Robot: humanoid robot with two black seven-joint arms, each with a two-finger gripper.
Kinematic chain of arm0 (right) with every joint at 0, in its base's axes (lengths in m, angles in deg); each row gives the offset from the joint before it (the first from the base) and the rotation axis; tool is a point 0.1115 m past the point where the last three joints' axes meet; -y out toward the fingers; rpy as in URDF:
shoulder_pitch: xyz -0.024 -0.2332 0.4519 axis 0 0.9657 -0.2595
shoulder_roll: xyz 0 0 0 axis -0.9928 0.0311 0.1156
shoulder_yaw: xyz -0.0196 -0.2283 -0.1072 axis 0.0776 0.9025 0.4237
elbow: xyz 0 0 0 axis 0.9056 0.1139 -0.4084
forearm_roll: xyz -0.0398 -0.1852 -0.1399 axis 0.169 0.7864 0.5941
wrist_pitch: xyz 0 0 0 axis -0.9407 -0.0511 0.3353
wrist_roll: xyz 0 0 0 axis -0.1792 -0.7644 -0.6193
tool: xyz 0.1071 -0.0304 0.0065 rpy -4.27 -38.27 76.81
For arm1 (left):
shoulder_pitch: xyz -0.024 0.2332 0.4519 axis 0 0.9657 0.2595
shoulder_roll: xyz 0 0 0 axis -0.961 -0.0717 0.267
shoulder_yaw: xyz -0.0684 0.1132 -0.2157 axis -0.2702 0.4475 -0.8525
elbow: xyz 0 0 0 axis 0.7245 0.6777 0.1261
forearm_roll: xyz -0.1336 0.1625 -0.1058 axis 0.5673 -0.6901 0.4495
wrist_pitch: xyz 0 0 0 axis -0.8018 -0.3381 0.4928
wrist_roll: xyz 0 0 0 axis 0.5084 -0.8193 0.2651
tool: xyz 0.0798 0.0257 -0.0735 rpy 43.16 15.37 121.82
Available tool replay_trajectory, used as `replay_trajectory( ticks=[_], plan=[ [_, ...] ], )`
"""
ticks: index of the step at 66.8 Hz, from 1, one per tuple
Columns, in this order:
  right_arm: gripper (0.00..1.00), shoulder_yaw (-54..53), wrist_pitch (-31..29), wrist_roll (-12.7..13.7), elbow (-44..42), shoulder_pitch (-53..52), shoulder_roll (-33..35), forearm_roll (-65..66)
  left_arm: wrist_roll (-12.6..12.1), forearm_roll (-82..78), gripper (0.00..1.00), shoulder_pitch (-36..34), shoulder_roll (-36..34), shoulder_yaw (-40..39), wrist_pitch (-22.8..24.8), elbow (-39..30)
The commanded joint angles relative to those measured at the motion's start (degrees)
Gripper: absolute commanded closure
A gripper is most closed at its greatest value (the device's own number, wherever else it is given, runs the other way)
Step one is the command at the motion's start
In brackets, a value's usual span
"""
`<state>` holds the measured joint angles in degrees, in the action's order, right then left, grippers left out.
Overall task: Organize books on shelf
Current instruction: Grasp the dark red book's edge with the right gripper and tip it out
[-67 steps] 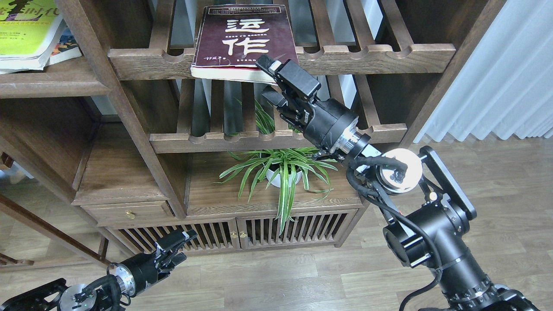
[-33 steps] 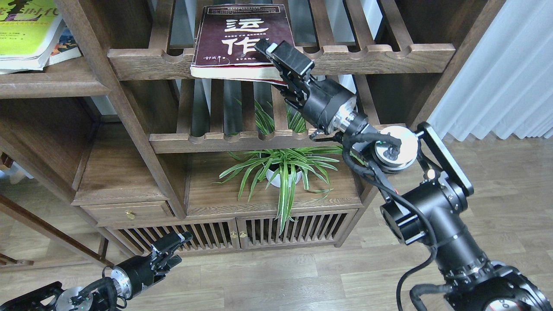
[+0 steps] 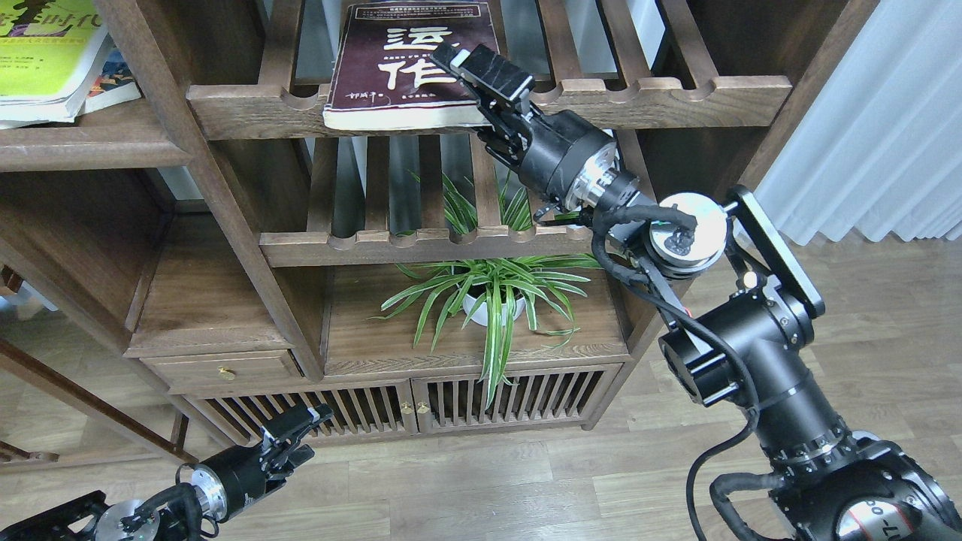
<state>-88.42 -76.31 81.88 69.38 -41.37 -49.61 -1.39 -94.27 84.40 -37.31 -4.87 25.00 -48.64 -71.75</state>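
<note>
1. Our right gripper (image 3: 481, 98) is raised to the upper slatted rack (image 3: 639, 98), at about 12 o'clock in the head view. Its upper finger (image 3: 492, 71) lies on the cover of the maroon book (image 3: 398, 68); the lower finger sits under the book's near right corner. The jaws are clamped on that corner.
2. The maroon book lies flat on the upper slatted rack. Its near edge projects past the scalloped front rail. The white Chinese characters on the cover face up. The book's left edge is skewed slightly toward 1 o'clock.
3. Our left gripper (image 3: 289, 436) hangs low at about 7 o'clock, in front of the cabinet doors (image 3: 451, 406) and above the wood floor (image 3: 526, 481). It grips nothing. Its fingers are seen small and dark, and we can tell that they are parted.
4. The lime-yellow and white book (image 3: 45, 60) lies flat at about 10 o'clock on the solid-board shelf (image 3: 90, 143). It is cut off by the picture's left and top edges.
5. A second book (image 3: 116, 83) lies under the lime-yellow and white book. Only its right corner shows; its title cannot be read.
6. The lower slatted rack (image 3: 421, 244) sits below the maroon book, near the centre of the view.
7. A potted plant (image 3: 488, 293) with striped leaves stands on the board under the lower slatted rack, at about 6 o'clock from the maroon book.
8. A white curtain (image 3: 887, 113) hangs at about 2 o'clock, well apart from the bookcase contents.
</note>
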Motion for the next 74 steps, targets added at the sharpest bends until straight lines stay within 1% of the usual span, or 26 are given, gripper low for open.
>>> replay_trajectory(
  ticks=[1,5,8,14,19,26,32,42,52,55,63,68,74],
  plan=[
    [0.84,-0.05,-6.31,2.57,-0.15,0.83,0.0,0.06,0.0,0.0,0.01,0.43,0.0,-0.02,0.0,0.43],
    [0.96,-0.14,-9.48,3.54,-0.33,1.09,0.0,-0.02,0.09,0.0,0.01,0.52,-0.09,-0.02,0.0,0.78],
    [0.97,-0.05,-10.97,4.33,-0.5,1.36,0.0,0.06,0.09,0.09,0.01,0.52,-0.09,-0.11,0.0,0.95],
    [1.0,-0.22,-11.76,5.38,-0.5,1.97,0.0,0.06,0.09,0.09,0.01,0.69,-0.09,-0.11,0.0,1.04],
    [1.0,-0.58,-12.03,6.58,-0.33,2.76,0.0,-0.11,0.09,0.09,0.01,0.87,-0.09,-0.11,0.0,1.04],
    [1.0,-0.93,-13.52,6.58,0.02,4.35,0.0,-0.38,0.0,0.09,0.01,0.96,-0.09,-0.11,0.0,1.04],
    [1.0,-2.77,-17.12,6.58,1.16,6.62,0.0,-2.04,0.0,0.09,0.01,0.96,-0.09,-0.11,0.0,1.04],
    [1.0,-4.35,-19.94,6.58,2.48,9.27,0.0,-5.3,0.09,0.18,0.01,0.96,-0.09,-0.37,0.0,0.95],
    [1.0,-4.71,-26.44,6.58,3.45,14.8,4.65,-9.43,0.17,0.35,0.01,0.87,0.09,-2.13,0.0,0.25],
    [1.0,-4.71,-29.42,6.58,3.63,17.0,5.71,-10.48,0.17,0.35,0.01,0.87,0.18,-2.74,0.0,0.08],
    [1.0,-4.71,-34.88,6.58,3.89,20.96,6.33,-12.33,0.17,0.35,0.01,0.87,0.44,-3.18,0.0,-0.36],
    [1.0,-4.71,-38.83,6.58,3.89,23.5,6.68,-14.26,0.17,0.35,0.01,0.78,0.53,-3.36,0.0,-1.94],
    [1.0,-4.09,-39.68,6.58,3.89,25.17,6.94,-16.19,0.17,0.35,0.01,0.61,0.53,-3.89,0.0,-3.88]
  ],
)
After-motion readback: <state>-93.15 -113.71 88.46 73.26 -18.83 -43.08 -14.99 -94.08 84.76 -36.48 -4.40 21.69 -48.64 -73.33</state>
